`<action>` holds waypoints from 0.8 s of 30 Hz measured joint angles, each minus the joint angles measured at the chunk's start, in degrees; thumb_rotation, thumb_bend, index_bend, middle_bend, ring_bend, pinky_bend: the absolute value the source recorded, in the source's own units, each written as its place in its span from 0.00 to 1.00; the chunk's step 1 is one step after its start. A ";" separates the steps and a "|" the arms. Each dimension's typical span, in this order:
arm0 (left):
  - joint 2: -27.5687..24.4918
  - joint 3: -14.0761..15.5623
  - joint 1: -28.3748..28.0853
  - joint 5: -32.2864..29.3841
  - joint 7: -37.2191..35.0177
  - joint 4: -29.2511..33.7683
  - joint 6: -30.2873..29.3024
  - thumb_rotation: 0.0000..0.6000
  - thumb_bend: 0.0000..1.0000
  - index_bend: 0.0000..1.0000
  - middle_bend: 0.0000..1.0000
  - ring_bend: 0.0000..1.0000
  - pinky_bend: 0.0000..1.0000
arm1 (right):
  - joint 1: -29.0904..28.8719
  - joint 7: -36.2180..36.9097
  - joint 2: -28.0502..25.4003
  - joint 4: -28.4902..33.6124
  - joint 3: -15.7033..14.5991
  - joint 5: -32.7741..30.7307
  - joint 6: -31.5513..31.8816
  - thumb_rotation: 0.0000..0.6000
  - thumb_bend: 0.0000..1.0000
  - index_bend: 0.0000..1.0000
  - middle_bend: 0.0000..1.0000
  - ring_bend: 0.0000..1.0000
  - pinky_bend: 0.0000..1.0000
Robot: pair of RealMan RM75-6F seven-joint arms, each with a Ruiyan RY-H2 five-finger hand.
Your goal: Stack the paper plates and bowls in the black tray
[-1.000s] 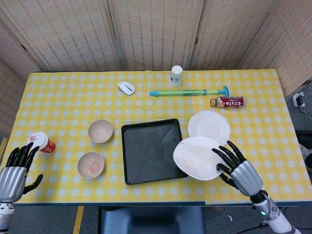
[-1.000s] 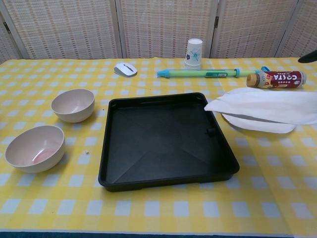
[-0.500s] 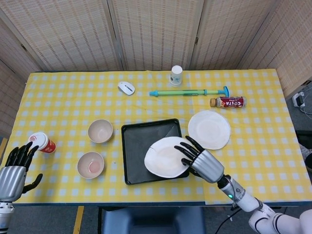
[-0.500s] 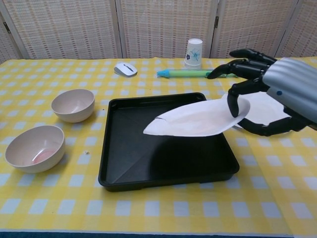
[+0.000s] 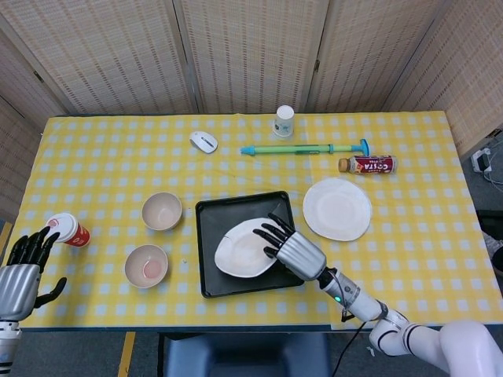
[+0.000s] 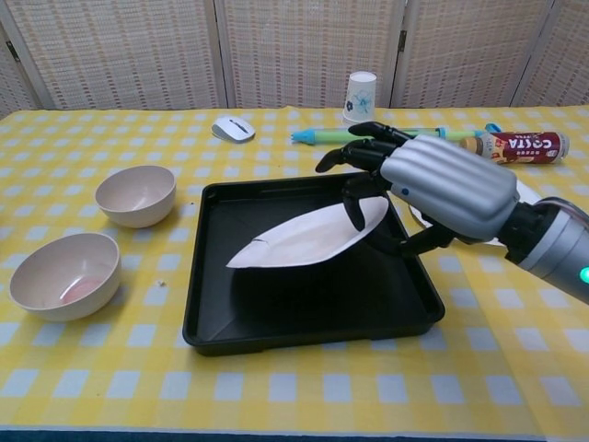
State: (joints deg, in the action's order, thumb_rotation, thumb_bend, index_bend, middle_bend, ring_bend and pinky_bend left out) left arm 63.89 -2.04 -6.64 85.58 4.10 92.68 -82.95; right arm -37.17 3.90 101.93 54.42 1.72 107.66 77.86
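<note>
My right hand (image 5: 292, 249) (image 6: 433, 189) grips a white paper plate (image 5: 244, 250) (image 6: 304, 241) by its right edge, tilted over the middle of the black tray (image 5: 211, 236) (image 6: 267, 318). A second white plate (image 5: 337, 208) lies flat on the cloth right of the tray. Two beige bowls stand left of the tray: one nearer the back (image 5: 162, 210) (image 6: 136, 194), one nearer the front with a pink stain inside (image 5: 146, 265) (image 6: 63, 274). My left hand (image 5: 22, 271) hangs off the table's front left corner, fingers apart and holding nothing.
A red paper cup (image 5: 68, 229) stands near the left hand. At the back are a white mouse (image 5: 203, 141), a white cup (image 5: 284, 121), a green pump tube (image 5: 305, 148) and a Costa bottle (image 5: 368, 164).
My right hand has carried the plate leftward from beside the tray to over its middle, and lower. The left hand has barely moved.
</note>
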 measured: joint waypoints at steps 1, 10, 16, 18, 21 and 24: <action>0.01 0.09 -0.10 0.11 -0.06 0.00 0.20 1.00 0.36 0.01 0.00 0.00 0.00 | -0.47 0.15 0.39 -0.60 0.11 -0.18 -0.31 1.00 0.49 0.70 0.21 0.17 0.03; 0.00 -0.06 -0.17 -0.47 0.11 -0.05 0.34 1.00 0.36 0.03 0.00 0.00 0.00 | -2.21 0.03 2.28 -2.72 0.15 -2.79 -3.11 1.00 0.49 0.38 0.06 0.06 0.00; 0.24 0.12 -0.42 -0.47 0.42 -0.05 1.01 1.00 0.36 0.03 0.00 0.00 0.00 | -1.84 -4.70 -0.67 2.14 -0.10 -5.09 -6.44 1.00 0.36 0.04 0.00 0.00 0.00; 0.32 0.18 -0.59 -0.50 0.54 -0.02 1.32 1.00 0.36 0.03 0.00 0.00 0.00 | -1.79 -6.75 -2.29 5.17 -0.09 -6.27 -8.27 1.00 0.33 0.01 0.00 0.00 0.00; 0.33 0.27 -0.65 -0.30 0.87 -0.04 1.30 1.00 0.36 0.03 0.00 0.00 0.00 | -1.81 -9.52 -4.44 9.72 0.08 -8.26 -11.01 1.00 0.29 0.00 0.00 0.00 0.00; 0.35 0.32 -0.54 -0.04 0.79 0.04 0.88 1.00 0.36 0.03 0.00 0.00 0.00 | -1.87 -11.01 -6.69 14.34 -0.04 -9.90 -13.61 1.00 0.27 0.00 0.00 0.00 0.00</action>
State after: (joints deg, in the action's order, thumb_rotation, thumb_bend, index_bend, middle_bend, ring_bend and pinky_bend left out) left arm 64.25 -1.72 -7.18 85.55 4.89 92.72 -82.07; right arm -39.05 -7.11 95.24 68.76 1.68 97.77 64.25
